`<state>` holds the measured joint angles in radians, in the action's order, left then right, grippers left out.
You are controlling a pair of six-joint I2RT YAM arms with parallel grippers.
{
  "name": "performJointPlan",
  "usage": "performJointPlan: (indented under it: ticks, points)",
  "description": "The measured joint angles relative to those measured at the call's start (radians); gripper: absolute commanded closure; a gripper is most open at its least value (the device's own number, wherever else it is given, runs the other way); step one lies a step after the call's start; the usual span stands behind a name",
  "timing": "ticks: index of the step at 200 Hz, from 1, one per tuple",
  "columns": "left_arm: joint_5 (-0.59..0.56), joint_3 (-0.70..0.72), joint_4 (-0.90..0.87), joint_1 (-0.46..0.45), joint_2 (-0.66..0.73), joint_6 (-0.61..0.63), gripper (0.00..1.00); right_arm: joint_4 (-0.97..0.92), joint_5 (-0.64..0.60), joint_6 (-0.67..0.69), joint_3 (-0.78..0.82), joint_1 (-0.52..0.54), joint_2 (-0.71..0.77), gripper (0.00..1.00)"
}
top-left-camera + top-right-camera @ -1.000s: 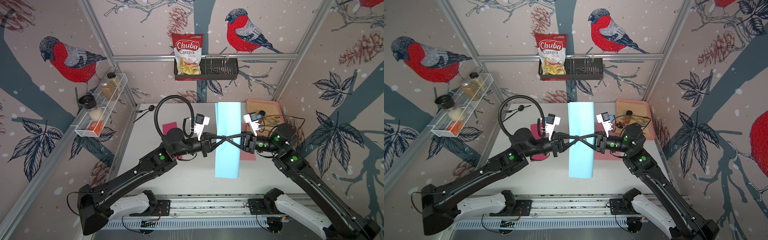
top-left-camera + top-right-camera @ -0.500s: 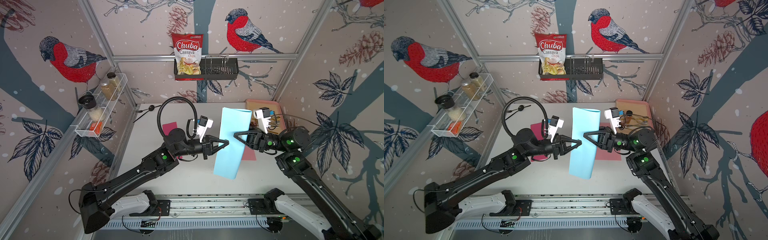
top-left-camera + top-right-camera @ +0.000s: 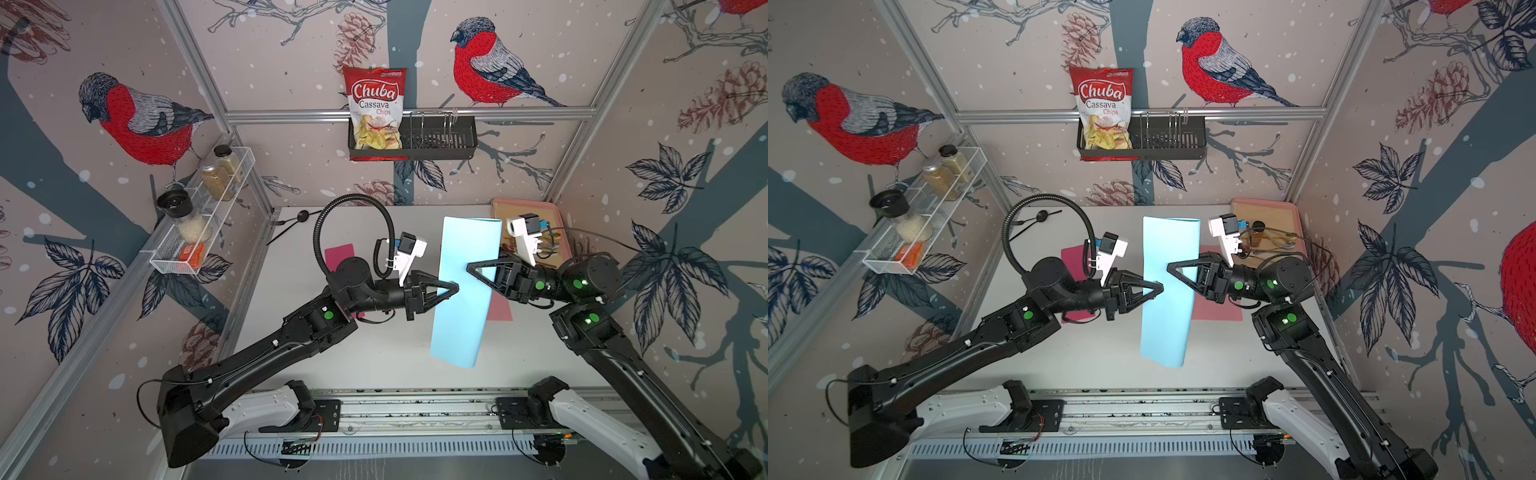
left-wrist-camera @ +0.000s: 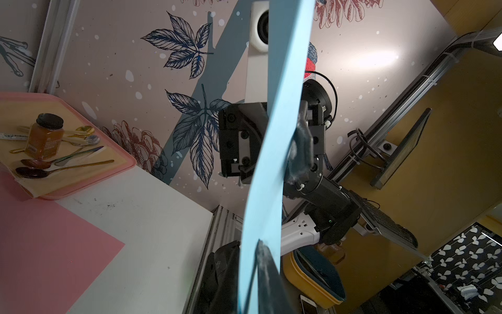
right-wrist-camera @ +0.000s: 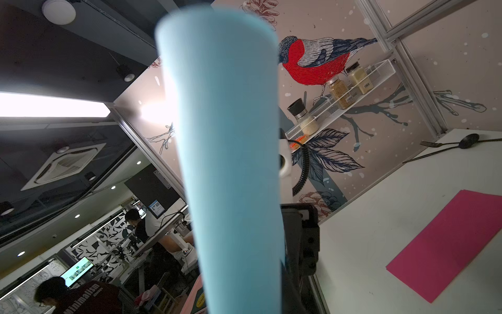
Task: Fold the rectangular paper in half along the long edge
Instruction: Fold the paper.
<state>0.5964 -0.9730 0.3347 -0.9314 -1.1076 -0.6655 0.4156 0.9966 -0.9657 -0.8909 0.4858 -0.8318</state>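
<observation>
At the left, the left gripper [image 3: 455, 286] was seen against the paper's near long edge with its jaws narrow, though whether that edge was pinched or only touched could not be told. In the middle, the paper [image 3: 461, 299] was held well clear of the table [image 3: 374, 353], upright and tilted. It appeared to be doubled lengthwise, and its side toward the right arm looked like a soft, rounded bend rather than a sharp crease. On the right, the right gripper [image 3: 471, 266] was closed on the sheet, with one finger [image 4: 300, 141] laid on its face in the left wrist view. The halving was judged mostly done, while the laying down and pressing flat were judged left to do. The sheet was thin, matte, pale blue and limp enough to bow. The fingers were black, rigid and wedge-shaped.
</observation>
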Motion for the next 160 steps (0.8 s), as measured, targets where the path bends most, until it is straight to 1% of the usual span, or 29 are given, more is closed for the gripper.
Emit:
performJointPlan:
  ticks: [20,49,77,108,131,160]
  points:
    - [-0.002,0.000,0.000,0.000,0.000,0.000,0.79,-0.007,-0.001,0.002,-0.001,-0.006,0.001,0.82]
    - [-0.002,0.000,0.000,0.000,0.000,0.000,0.92,-0.013,-0.003,0.003,-0.001,-0.010,0.001,0.82]
    - [-0.002,0.000,0.000,0.000,0.000,0.002,1.00,-0.015,-0.003,0.003,-0.001,-0.015,0.001,0.81]
    - [-0.002,0.000,0.000,-0.001,0.001,0.002,1.00,-0.024,-0.004,0.006,0.000,-0.020,0.001,0.78]
    - [-0.002,0.000,0.000,-0.001,0.002,0.003,1.00,-0.032,-0.003,0.011,0.001,-0.026,0.001,0.71]
    - [-0.003,0.000,-0.002,-0.001,0.005,0.004,1.00,-0.036,-0.003,0.021,0.002,-0.036,0.002,0.67]
